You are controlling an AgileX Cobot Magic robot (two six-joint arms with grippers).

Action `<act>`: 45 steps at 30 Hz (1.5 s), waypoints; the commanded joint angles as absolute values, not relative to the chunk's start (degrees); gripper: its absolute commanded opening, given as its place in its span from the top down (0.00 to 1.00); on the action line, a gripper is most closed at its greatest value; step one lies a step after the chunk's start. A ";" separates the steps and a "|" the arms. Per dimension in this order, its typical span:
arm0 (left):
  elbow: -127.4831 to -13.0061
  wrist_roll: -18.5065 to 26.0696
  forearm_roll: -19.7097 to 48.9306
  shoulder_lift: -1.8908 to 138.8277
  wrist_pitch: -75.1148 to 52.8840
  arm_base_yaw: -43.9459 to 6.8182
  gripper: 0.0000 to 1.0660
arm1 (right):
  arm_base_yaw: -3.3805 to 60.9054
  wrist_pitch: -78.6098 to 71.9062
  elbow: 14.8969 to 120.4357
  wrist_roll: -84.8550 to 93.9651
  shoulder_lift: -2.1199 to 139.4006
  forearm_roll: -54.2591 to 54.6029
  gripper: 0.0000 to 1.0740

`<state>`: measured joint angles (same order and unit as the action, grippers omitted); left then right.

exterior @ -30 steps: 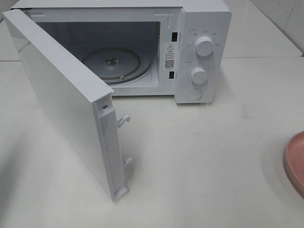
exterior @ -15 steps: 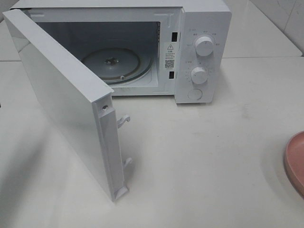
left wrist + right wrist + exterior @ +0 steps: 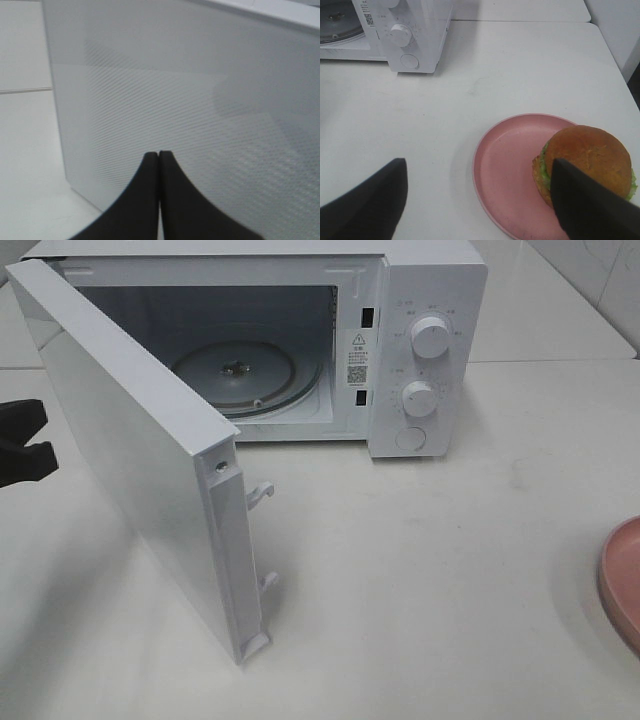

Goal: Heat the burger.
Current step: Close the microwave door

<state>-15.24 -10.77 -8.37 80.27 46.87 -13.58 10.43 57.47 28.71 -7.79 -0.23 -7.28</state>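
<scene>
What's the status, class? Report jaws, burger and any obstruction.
Left gripper shut, behind the open microwave door. Right gripper open above the pink plate. Burger on plate, ungrasped. Path to the microwave cavity unobstructed.

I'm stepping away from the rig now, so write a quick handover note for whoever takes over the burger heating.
Left gripper: shut, empty, facing the outside of the open microwave door.
Right gripper: open, empty, above the table near the burger.
Burger sits on the pink plate, right of the microwave.
Done: door open, glass turntable bare.
Next: close door with the left gripper.
</scene>
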 commanded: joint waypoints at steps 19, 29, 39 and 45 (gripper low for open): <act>-26.87 4.30 19.08 92.19 47.44 -35.41 1.00 | 10.08 57.18 28.59 -7.22 -1.89 -7.33 0.29; -35.58 7.91 26.81 98.20 47.27 -39.30 1.00 | 10.08 57.18 28.59 -7.22 -1.89 -7.33 0.29; -48.30 10.26 32.03 105.31 43.54 -40.68 1.00 | 10.08 57.18 28.59 -7.22 -1.89 -7.33 0.29; -52.88 10.26 32.95 108.17 42.63 -40.68 1.00 | 10.08 57.18 28.59 -7.16 -1.89 -7.33 0.29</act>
